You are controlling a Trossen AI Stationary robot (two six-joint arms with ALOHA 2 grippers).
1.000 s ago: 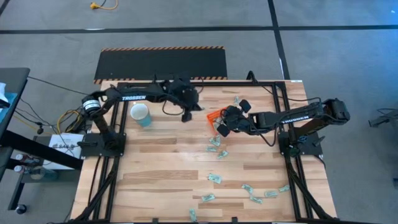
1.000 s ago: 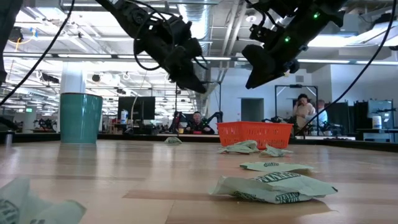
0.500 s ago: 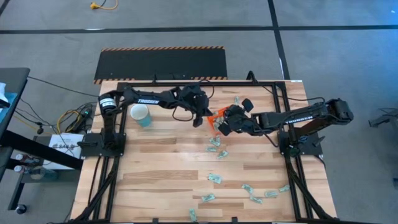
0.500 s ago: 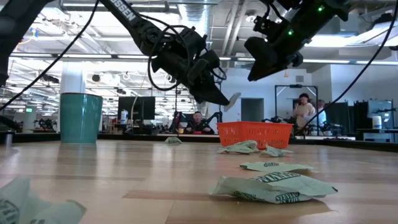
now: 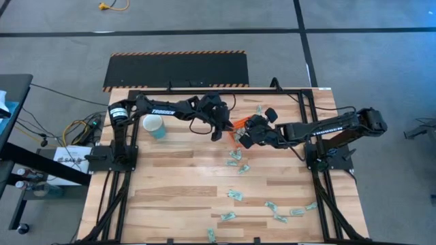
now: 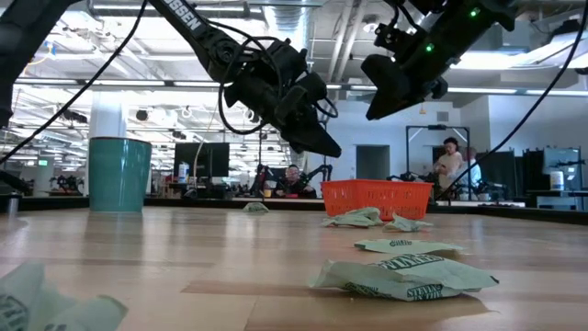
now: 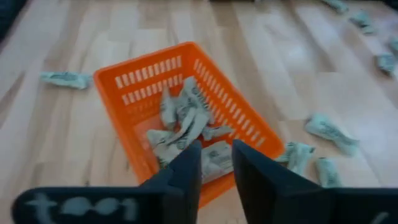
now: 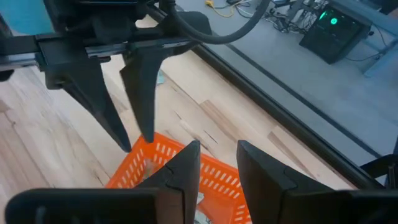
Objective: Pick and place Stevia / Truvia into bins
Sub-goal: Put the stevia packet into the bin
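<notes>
Four views, taken in turn:

High view, arms: both arms are reaching in over the orange tray (image 5: 235, 126) from opposite sides; the left gripper (image 5: 219, 129) is hanging just beside its near edge, and the right gripper (image 5: 243, 138) is hanging over its other side.
High view, packets: loose sweetener packets (image 5: 235, 195) are lying scattered on the wooden table (image 5: 170, 184), a few just beside the tray and more toward the front right corner.
High view, cup: a white and light-blue cup (image 5: 154, 125) is standing well apart from the tray, on the left arm's side.

Low view, grippers: both are hanging in the air above the tray (image 6: 377, 198), neither touching the table.
Low view, packets: crumpled green-and-white packets (image 6: 404, 276) are lying in the foreground, with others just in front of the tray.
Low view, room: people are showing far behind the table.

Left wrist view, fingers: the left arm's dark fingers (image 7: 186, 171) are standing slightly apart with a bare gap between them, pinching nothing.
Left wrist view, tray: several packets (image 7: 183, 124) are lying piled inside it, and more are lying on the wood around it.

Right wrist view, fingers: the right arm's fingers (image 8: 186, 165) are standing apart, a narrow gap between them, holding nothing.
Right wrist view, opposite arm: the left gripper's two pointed fingers (image 8: 144, 93) are spreading above the tray's rim (image 8: 163, 149).
</notes>
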